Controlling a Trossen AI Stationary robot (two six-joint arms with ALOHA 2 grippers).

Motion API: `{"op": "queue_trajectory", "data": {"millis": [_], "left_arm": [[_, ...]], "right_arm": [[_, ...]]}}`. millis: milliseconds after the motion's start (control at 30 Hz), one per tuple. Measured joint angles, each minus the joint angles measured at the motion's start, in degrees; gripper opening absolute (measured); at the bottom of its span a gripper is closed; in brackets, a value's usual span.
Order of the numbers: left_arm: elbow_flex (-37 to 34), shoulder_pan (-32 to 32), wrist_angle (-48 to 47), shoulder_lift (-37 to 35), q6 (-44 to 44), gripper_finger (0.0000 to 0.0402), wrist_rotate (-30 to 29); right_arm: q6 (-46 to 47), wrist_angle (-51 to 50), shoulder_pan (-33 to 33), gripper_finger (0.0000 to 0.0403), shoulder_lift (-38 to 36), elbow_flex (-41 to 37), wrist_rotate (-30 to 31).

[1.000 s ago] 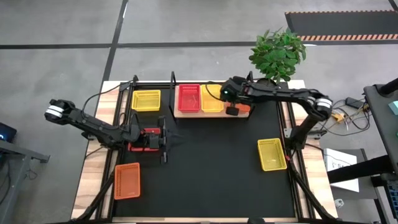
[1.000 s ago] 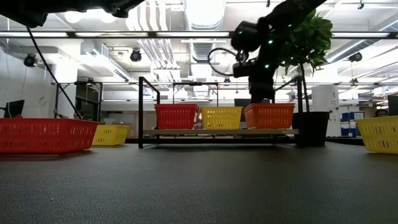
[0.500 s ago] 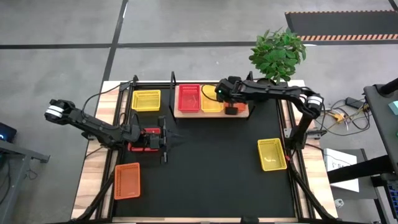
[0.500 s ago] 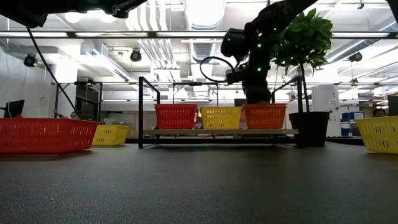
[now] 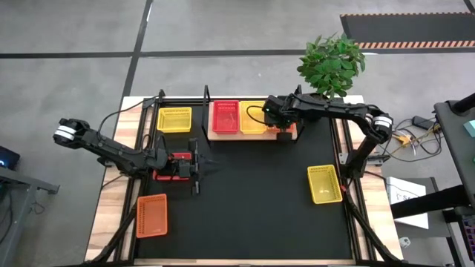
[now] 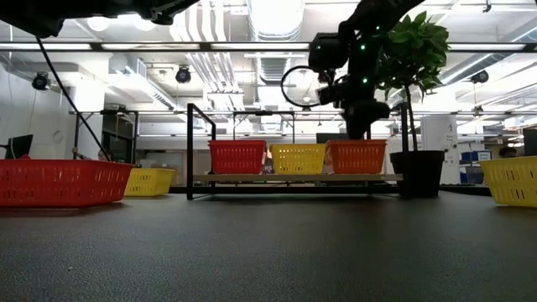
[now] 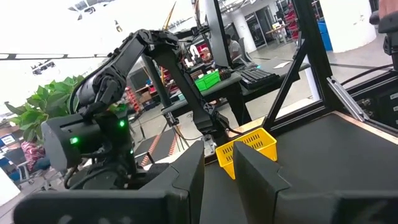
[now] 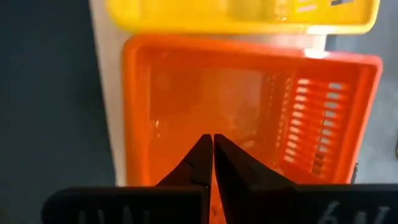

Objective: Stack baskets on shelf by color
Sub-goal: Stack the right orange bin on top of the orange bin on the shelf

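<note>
Start at the shelf at the back of the black surface. Well to its left, near the front, you see an orange basket lying alone. Your left claw sits above a red basket; its fingers are a little apart, holding nothing. A yellow basket lies just left of the shelf. On the shelf stand red, yellow and orange baskets, side by side. Your right claw hangs over that last orange one, pinched together and empty. Right of the shelf, nearer the front, lies another yellow basket.
</note>
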Motion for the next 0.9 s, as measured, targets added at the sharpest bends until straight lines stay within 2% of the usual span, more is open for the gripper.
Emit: {"op": "queue_trajectory", "data": {"millis": [367, 900], "left_arm": [[-0.04, 0.0, 0.0, 0.0, 0.02, 0.007, 0.0], [-0.04, 0.06, 0.02, 0.0, 0.07, 0.007, 0.0]], "right_arm": [[0.45, -9.96, 0.12, 0.0008, -2.19, -0.02, -0.62], [1.02, -14.73, 0.14, 0.0009, -2.28, 0.26, 3.05]]}}
